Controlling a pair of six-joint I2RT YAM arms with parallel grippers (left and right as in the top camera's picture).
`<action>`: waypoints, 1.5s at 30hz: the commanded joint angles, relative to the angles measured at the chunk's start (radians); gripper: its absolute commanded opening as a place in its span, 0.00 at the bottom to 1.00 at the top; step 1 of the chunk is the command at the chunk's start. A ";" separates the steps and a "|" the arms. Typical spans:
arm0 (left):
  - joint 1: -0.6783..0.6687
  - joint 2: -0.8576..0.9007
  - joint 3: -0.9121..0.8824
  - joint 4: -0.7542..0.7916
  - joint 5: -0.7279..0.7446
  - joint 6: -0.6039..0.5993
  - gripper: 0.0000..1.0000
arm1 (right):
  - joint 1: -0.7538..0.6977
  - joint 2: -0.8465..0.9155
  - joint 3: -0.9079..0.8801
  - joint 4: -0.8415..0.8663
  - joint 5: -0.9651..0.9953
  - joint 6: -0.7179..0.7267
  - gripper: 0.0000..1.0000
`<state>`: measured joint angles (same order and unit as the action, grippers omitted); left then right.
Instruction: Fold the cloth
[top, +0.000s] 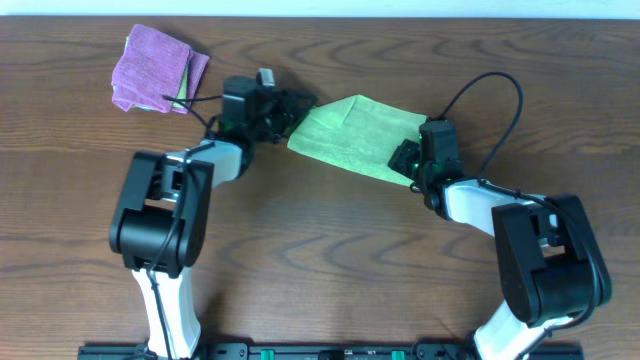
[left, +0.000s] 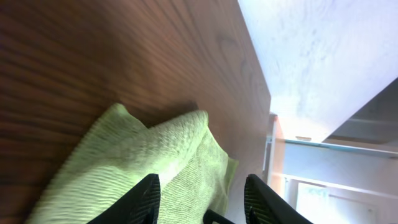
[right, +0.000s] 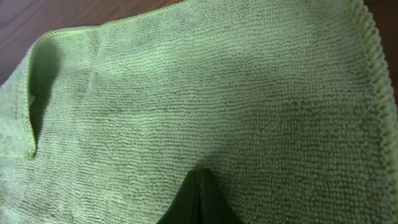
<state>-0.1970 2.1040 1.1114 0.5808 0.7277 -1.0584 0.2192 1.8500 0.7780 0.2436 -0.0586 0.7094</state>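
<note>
The lime-green cloth (top: 355, 135) lies spread on the wooden table (top: 330, 260), its left corner rumpled. My left gripper (top: 297, 108) sits at that left corner. In the left wrist view this gripper (left: 203, 178) is open, and a raised fold of the cloth (left: 124, 155) lies between and below its fingers. My right gripper (top: 403, 158) is at the near right edge of the cloth. The right wrist view shows it (right: 200, 174) shut, its joined tips resting on the flat cloth (right: 217, 81); I see no pinch of fabric between them.
A purple folded cloth (top: 150, 68), with a green edge showing under it, lies at the far left of the table. The table's far edge (left: 258, 81) runs well behind the green cloth. Black cables (top: 490, 95) loop above the right arm.
</note>
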 joint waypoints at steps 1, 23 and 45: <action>0.047 0.011 0.018 0.004 0.090 0.004 0.44 | -0.002 0.002 -0.006 -0.019 -0.014 0.008 0.01; 0.088 0.011 0.018 0.004 0.202 0.062 0.85 | 0.086 0.189 0.266 0.147 -0.151 0.012 0.33; 0.214 0.011 0.018 0.004 0.347 0.086 0.95 | 0.129 0.327 0.386 0.151 -0.167 0.077 0.37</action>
<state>0.0151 2.1040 1.1114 0.5812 1.0489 -0.9932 0.3256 2.1448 1.1465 0.3813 -0.2344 0.7555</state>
